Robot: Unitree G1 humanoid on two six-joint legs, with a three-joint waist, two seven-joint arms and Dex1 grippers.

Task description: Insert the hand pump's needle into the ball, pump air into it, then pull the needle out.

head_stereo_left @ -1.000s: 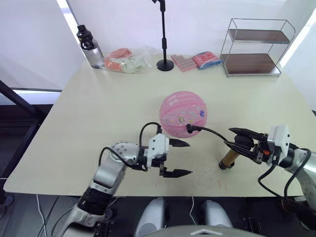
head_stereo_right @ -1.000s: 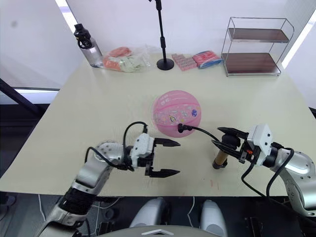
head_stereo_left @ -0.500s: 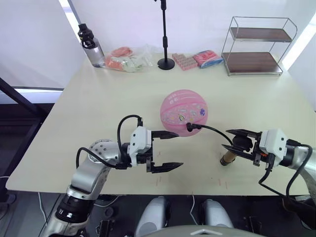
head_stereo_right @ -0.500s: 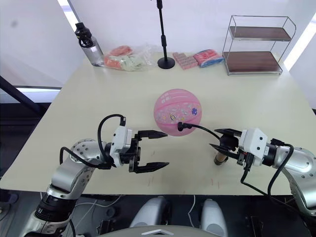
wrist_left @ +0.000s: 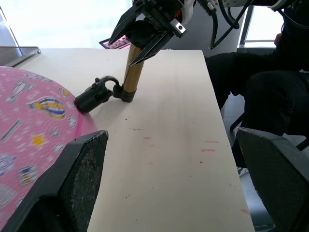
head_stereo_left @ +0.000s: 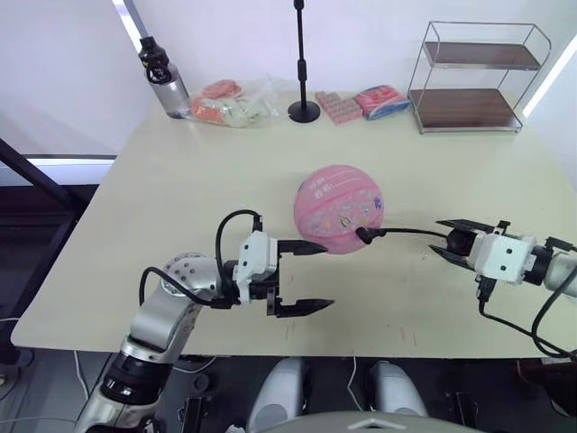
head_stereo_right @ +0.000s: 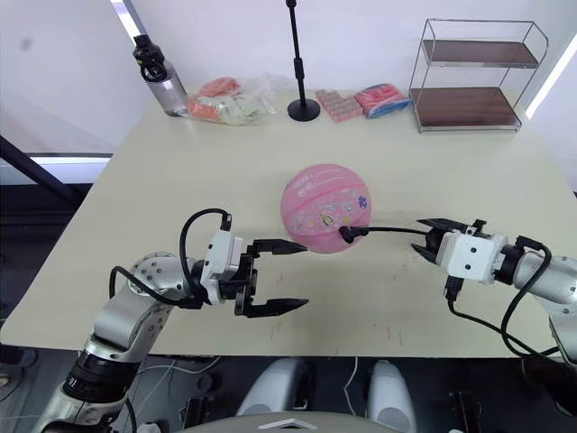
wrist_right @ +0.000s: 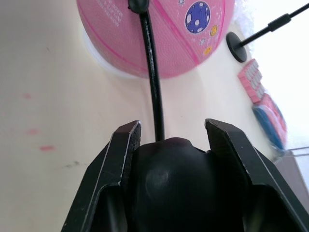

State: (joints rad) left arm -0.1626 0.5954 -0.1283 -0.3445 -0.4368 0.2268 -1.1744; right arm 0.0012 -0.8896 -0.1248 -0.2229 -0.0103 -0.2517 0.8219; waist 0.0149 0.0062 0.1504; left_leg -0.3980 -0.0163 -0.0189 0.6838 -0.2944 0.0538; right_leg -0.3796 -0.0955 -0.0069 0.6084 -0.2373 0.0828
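- Left gripper (head_stereo_left: 311,276) hovers low over the desk (head_stereo_left: 180,180), near-left of the ball (head_stereo_left: 338,208), jaws spread wide, holding nothing.
- Right gripper (wrist_right: 174,145) reaches in from the right, jaws clamped on the hand pump (wrist_left: 133,67)'s black handle.
- Hose (head_stereo_left: 410,232) runs left to the pink ball at mid-desk; needle hidden at its fitting.
- Ball lettering unreadable.

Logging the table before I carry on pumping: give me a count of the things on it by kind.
Ball: 1
Hand pump: 1
Water bottle: 1
Microphone stand: 1
Wire shelf rack: 1
Packets along the far edge: 3 (clear bag, pink pack, pink-and-blue pack)
Total: 8
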